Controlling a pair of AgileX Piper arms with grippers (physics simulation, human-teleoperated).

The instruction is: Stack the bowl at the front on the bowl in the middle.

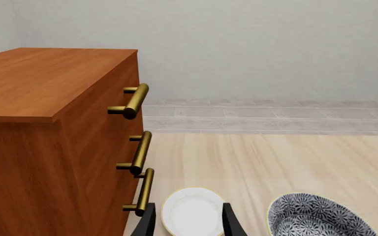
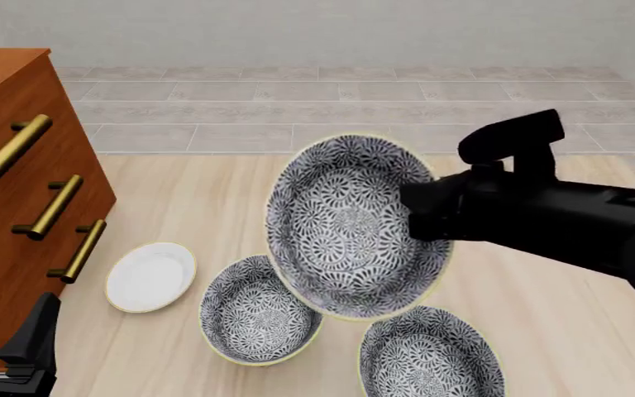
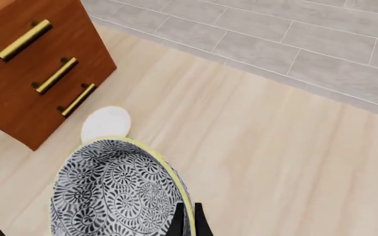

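Nearest to us, the left gripper (image 2: pixel 17 351) sits low by the table's near edge in front of the wooden dresser (image 2: pixel 9 215), fingers spread and holding nothing. It is out of this play.

Farther out is the bowl in the middle (image 2: pixel 430 357), resting on the table. We take the farther of the two resting bowls for it, though the two look identical.

Above and just beyond it hangs the bowl at the front (image 2: pixel 353 227), lifted clear of the table. The right gripper (image 2: pixel 422 213) has its fingers pinched tight on the pale yellow rim at the bowl's right side. The bowl is tilted, its mouth tipped towards us instead of facing straight up.

Here is what matters: from the carried bowl, the target lies down, back towards the arms and a touch to the left. So we judge the right arm must draw it in, level it out and lower it. Being round, the bowl needs only centring, not turning.

Nearer to us on the right rests the third bowl (image 2: pixel 257 313), and farther left the small white plate (image 2: pixel 150 277), both bystanders.
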